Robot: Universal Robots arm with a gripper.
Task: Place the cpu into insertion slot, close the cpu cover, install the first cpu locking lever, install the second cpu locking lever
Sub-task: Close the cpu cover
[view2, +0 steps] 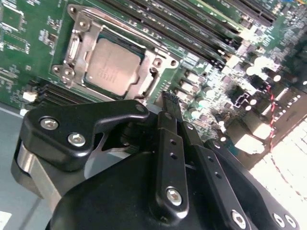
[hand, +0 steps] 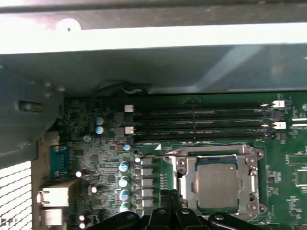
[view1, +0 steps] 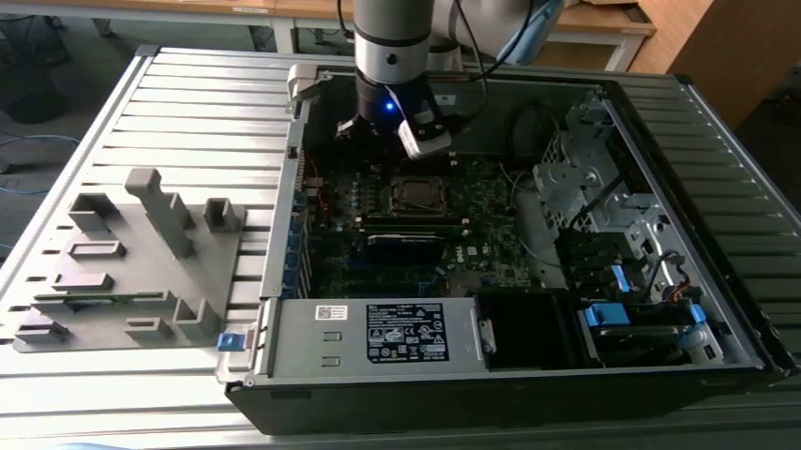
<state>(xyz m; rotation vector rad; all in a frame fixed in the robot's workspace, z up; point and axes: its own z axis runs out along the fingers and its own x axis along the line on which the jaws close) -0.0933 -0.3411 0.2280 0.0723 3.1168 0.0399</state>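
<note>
The chip (view2: 112, 67) lies seated in the board (view2: 29, 52), cover (view2: 76, 45) down to pin it; the gripper (view2: 171, 101) hovers just beside, fingers (view2: 169, 139) together and empty, likely as a pushing tip.

Grey cpu (view2: 112, 67) flat in insertion slot (view1: 392, 197); silvery cpu cover (view2: 77, 47) closed over its edges.

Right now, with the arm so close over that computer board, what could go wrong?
The gripper hangs close beside the chip and its metal cover; a slight drift might scrape them. Small round capacitors stand right beside the cover and could get knocked.
</note>
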